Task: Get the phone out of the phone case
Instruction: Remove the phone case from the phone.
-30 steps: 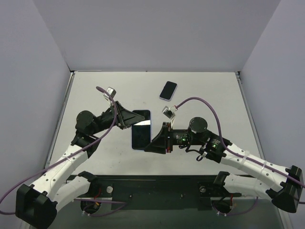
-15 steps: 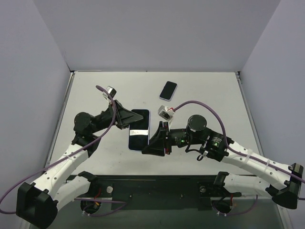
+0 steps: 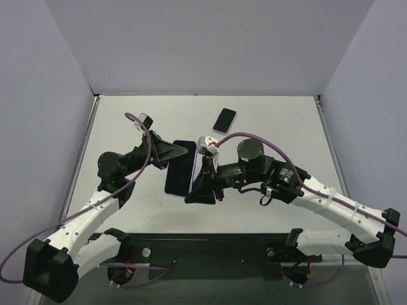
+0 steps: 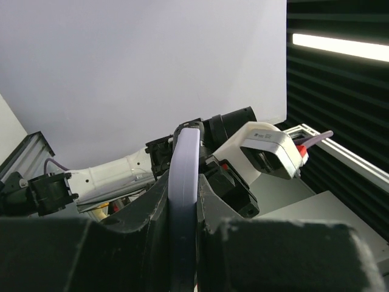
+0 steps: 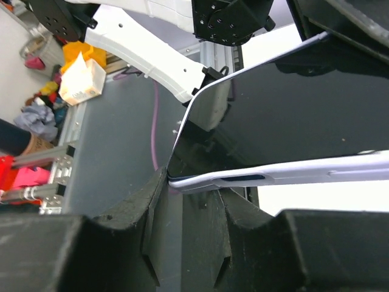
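Observation:
A phone with a dark screen sits in a lavender case and is held above the table between both grippers, tilted. My left gripper is shut on the case's far end; in the left wrist view the lavender case edge runs up between the fingers of the left gripper. My right gripper holds the near end. In the right wrist view a corner of the phone screen and the case edge are wedged between the right gripper's fingers.
A second small dark phone with a light rim lies on the white table at the back, beyond the grippers. Grey walls stand on three sides. The black rail with the arm bases runs along the near edge.
Both grippers and the cased phone have risen a little. The phone has tilted so its face looks narrower from above. The right wrist has swung toward the middle.

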